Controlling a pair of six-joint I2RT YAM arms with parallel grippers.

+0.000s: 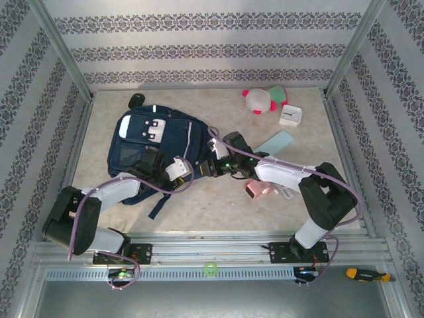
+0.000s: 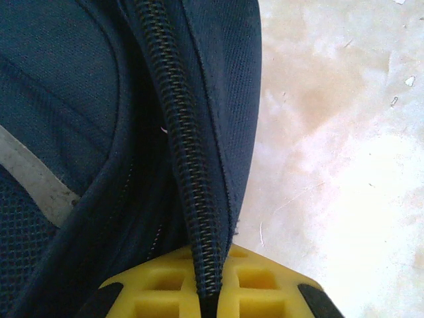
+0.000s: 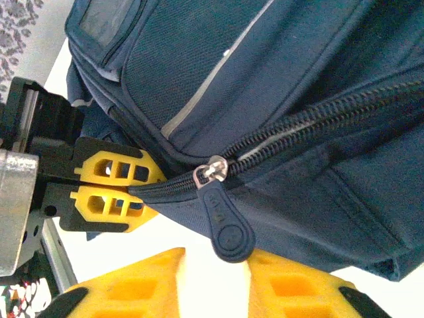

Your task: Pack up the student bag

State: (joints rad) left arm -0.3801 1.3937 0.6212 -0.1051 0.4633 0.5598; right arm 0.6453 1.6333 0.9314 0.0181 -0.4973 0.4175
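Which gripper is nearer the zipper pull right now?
Right. The zipper pull hangs at the gap between the fingers of the open right gripper; the left gripper sits farther along, clamped on the zipper edge of the student bag.

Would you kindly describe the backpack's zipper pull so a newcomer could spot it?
Find the large navy backpack on the table. Follow its main zipper to the silver slider; the pull hangs there, a dark teardrop tab, unlike the yellow fingers nearby.

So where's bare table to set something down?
Far strip between the dark navy fabric backpack and the pink-and-white plush toy; near strip along the metal rail. Crowded between backpack and light blue card.
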